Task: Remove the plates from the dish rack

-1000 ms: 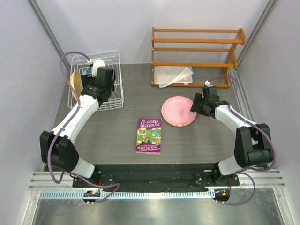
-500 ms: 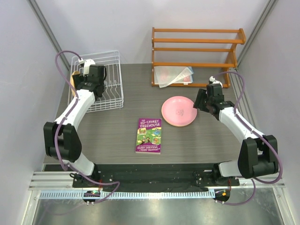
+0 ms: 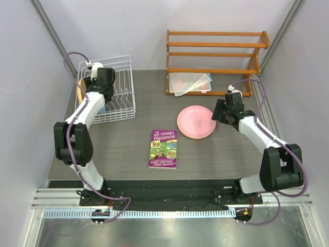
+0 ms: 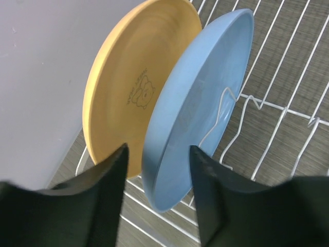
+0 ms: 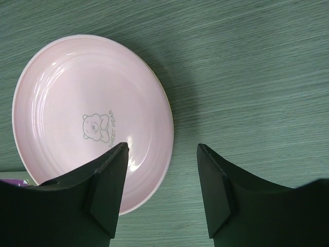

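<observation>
A: Where's the blue plate [image 4: 205, 103]?
B: On edge in the dish rack [image 4: 288, 67], just beside the yellow plate [image 4: 128, 87]. The left fingers [image 4: 105, 200] straddle its lower rim. I cannot tell whether they pinch it.
A: How will it handle?
B: Probably light, stiff and slippery. Take the rim squarely and lift it clear of the prongs.
A: The right side?
B: The right fingers [image 5: 105, 195] are spread and empty above the pink plate [image 5: 77, 103], which lies flat on the tabletop [image 5: 247, 77].

The left gripper [image 4: 158, 154] is sliding to the far left side of the dish rack [image 3: 123, 110] and closing in around the blue plate [image 4: 200, 103]. The right gripper [image 3: 220, 110] is backing a little away from the pink plate [image 3: 194, 122].
</observation>
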